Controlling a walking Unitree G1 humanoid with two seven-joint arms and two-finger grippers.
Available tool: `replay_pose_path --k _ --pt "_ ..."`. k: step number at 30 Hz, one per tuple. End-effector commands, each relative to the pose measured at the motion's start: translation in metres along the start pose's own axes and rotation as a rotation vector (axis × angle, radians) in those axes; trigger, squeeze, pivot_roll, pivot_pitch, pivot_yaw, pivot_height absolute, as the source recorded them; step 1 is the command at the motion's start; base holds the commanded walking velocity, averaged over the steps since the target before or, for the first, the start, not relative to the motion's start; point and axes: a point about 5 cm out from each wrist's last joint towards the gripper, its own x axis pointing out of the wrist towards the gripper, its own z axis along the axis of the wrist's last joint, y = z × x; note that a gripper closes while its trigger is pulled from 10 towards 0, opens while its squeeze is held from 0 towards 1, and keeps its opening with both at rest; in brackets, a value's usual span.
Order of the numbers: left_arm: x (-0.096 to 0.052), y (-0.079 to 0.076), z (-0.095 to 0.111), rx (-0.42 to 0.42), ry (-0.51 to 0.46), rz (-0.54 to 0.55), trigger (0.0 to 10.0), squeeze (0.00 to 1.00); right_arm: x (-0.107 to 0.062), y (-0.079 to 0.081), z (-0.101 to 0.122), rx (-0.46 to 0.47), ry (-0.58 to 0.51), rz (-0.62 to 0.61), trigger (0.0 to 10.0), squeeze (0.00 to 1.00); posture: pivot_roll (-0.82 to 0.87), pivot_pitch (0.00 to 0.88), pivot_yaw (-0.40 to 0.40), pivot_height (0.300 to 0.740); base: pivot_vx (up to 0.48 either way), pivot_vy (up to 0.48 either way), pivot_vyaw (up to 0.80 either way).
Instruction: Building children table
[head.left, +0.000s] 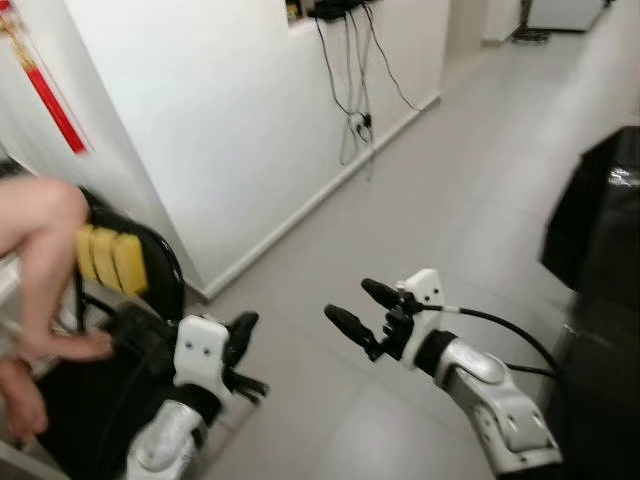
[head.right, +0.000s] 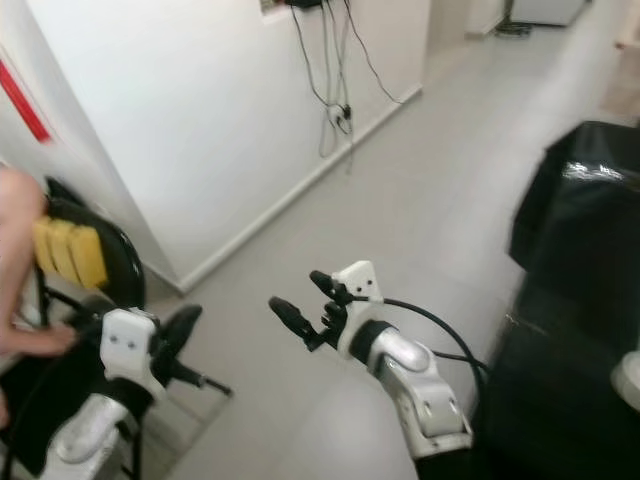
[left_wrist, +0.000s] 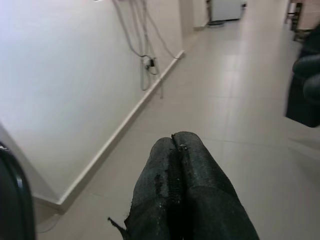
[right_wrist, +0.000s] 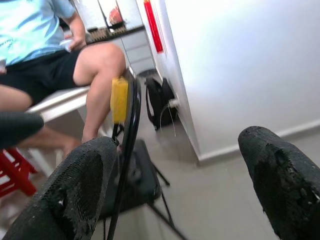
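- My right gripper (head.left: 360, 308) hangs over bare floor tiles (head.left: 440, 200) in a white-walled hallway, its fingers (right_wrist: 75, 190) spread wide with nothing between them.
- My left gripper (left_wrist: 177, 165) is raised beside a black folding chair (head.left: 150, 260); its fingers (left_wrist: 190, 200) are pressed together and hold nothing.
- No children's table, and no part of one, appears in any view, so I cannot place the task's own thing; I judge the step in hand to be walking and searching, not assembly.
- A person sits to my left, bare legs (head.left: 40, 230) and feet (head.left: 60, 345) just beside the chair, which carries a yellow cushion (head.left: 105, 260) on its back.
- To do this step well, I would keep both arms tucked close and swing the left one clear of the chair frame and the person's feet before I turn.
- Loose cables (head.left: 355, 90) hang down the white wall (head.left: 220, 120) ahead, and a black bag-like bulk (head.left: 600, 210) stands to my right; I would steer down the open middle of the hallway between them.
- The head views look soft, so I would move slowly and steady the camera before naming any part as a table piece.
- With the right fingers already parted, I would use that arm for the first pickup once the parts turn up.
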Motion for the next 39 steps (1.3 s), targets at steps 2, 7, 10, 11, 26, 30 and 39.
replay_pose_path --k 2,7,10,11,26,30,39 --pt "-0.001 0.01 -0.008 0.017 0.035 0.01 10.0 0.0 0.006 0.0 -0.004 -0.017 0.0 -0.031 10.0 0.0 -0.09 0.0 0.068 0.74 0.382 0.0 0.0" --pt "0.002 0.014 -0.008 0.024 0.026 0.033 10.0 0.0 0.008 -0.009 -0.006 -0.055 0.031 -0.106 10.0 0.0 -0.1 0.0 -0.023 0.74 0.382 0.0 -0.16" --pt "0.004 0.014 -0.007 0.029 0.016 0.051 10.0 0.0 0.009 -0.011 -0.006 -0.063 0.043 -0.119 10.0 0.0 -0.1 0.0 -0.058 0.74 0.38 0.0 -0.8" --pt "0.005 0.014 -0.007 0.028 0.01 0.059 10.0 0.0 0.009 -0.012 -0.006 -0.078 0.044 -0.127 10.0 0.0 -0.1 0.0 -0.065 0.74 0.379 0.0 -0.8" --pt "0.016 0.009 -0.006 -0.004 -0.009 0.07 10.0 0.0 0.012 -0.027 -0.001 -0.115 0.034 -0.151 10.0 0.0 -0.1 0.0 -0.067 0.74 0.38 0.0 0.0" --pt "0.016 0.009 -0.006 -0.009 -0.007 0.066 10.0 0.0 0.012 -0.028 -0.001 -0.117 0.035 -0.161 10.0 0.0 -0.09 0.0 -0.058 0.74 0.382 0.0 0.0" --pt "0.016 0.009 -0.008 -0.019 -0.003 0.06 10.0 0.0 0.015 -0.031 -0.004 -0.121 0.051 -0.184 10.0 0.0 -0.1 0.0 -0.038 0.74 0.384 0.0 -0.09"
